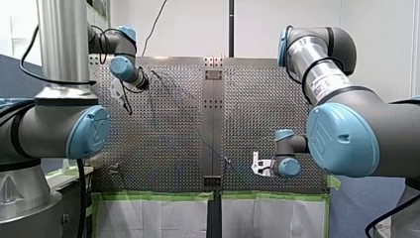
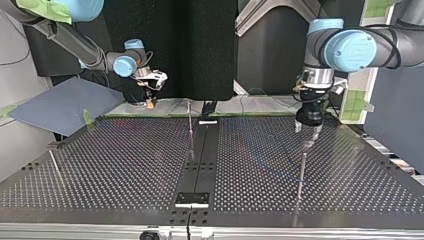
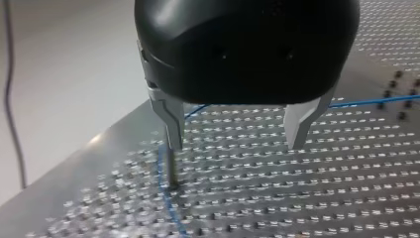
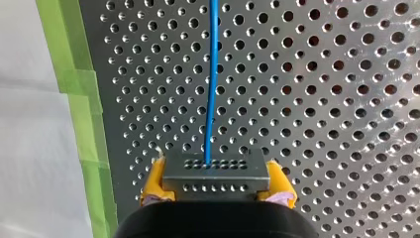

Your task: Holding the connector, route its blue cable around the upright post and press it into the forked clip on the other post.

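In the right wrist view my right gripper [image 4: 216, 179] has its yellow pads [image 4: 154, 179] shut on a grey connector [image 4: 215, 168]. The blue cable [image 4: 212, 74] leaves the connector and runs straight ahead over the perforated plate. In the left wrist view my left gripper [image 3: 236, 130], black with metal fingers [image 3: 173, 121], stands open just above a thin upright post [image 3: 171, 168]. The cable [image 3: 167, 203] bends around that post's foot and runs off to the side. In the top view my left gripper [image 2: 309, 134] hangs over the post [image 2: 301, 170] and my right gripper [image 2: 150, 99] is at the far left.
Two more thin posts stand on the table, one near the middle seam [image 2: 190, 120] and one at the top view's left [image 2: 55, 165]. Green tape [image 4: 81, 99] marks the table's edge beside my right gripper. A black centre strip [image 2: 200, 150] divides the plate.
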`<act>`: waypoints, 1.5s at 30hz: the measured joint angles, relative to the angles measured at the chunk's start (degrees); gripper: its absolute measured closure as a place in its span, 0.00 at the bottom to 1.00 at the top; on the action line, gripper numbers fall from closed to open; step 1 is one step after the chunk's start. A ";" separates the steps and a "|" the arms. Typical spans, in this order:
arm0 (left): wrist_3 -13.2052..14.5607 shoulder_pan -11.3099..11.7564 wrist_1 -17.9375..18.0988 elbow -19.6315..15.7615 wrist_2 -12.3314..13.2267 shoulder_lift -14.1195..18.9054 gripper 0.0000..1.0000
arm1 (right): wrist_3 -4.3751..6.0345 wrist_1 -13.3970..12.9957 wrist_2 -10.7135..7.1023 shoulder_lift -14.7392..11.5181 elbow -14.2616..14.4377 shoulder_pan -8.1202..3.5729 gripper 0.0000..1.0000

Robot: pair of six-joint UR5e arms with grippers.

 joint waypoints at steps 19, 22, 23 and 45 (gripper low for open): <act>9.21 -9.20 9.16 -9.21 -8.94 -8.33 0.00 | 0.00 -0.08 0.00 0.00 -0.28 0.14 1.00; 10.63 -10.62 10.60 -10.64 -10.37 -9.75 0.00 | -0.02 -0.02 0.00 0.00 -0.32 0.14 1.00; 11.06 -11.06 11.01 -11.07 -10.79 -10.19 0.00 | -0.04 0.00 0.00 0.00 -0.33 0.14 1.00; 18.32 -21.49 21.47 -21.51 -14.06 -20.63 0.00 | 0.03 0.29 0.00 0.00 -0.43 0.22 1.00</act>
